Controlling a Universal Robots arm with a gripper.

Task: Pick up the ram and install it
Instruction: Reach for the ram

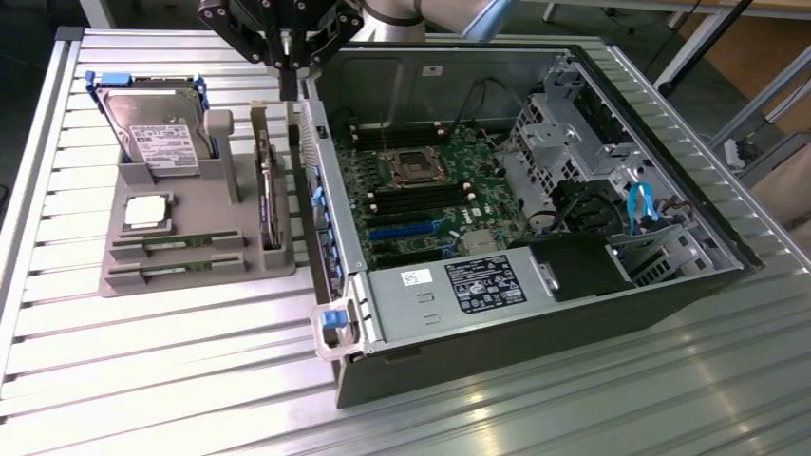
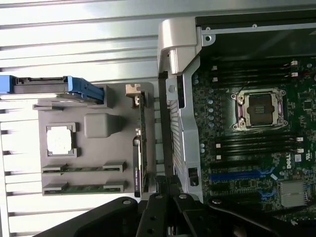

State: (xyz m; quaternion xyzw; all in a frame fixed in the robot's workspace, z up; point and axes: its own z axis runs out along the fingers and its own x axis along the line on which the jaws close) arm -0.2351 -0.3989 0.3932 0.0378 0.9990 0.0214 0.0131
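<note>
Grey tray (image 1: 209, 220) holds two ram sticks (image 1: 178, 245), processor (image 1: 148, 211), hard drive (image 1: 159, 133).

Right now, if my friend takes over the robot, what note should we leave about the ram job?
Gripper: shut, holding nothing, over the edge of the computer case, next to the grey tray.
The ram lies in its tray slot, a second stick beside it, both untouched.
Done: nothing yet. Left: picking up the ram and installing it.
</note>
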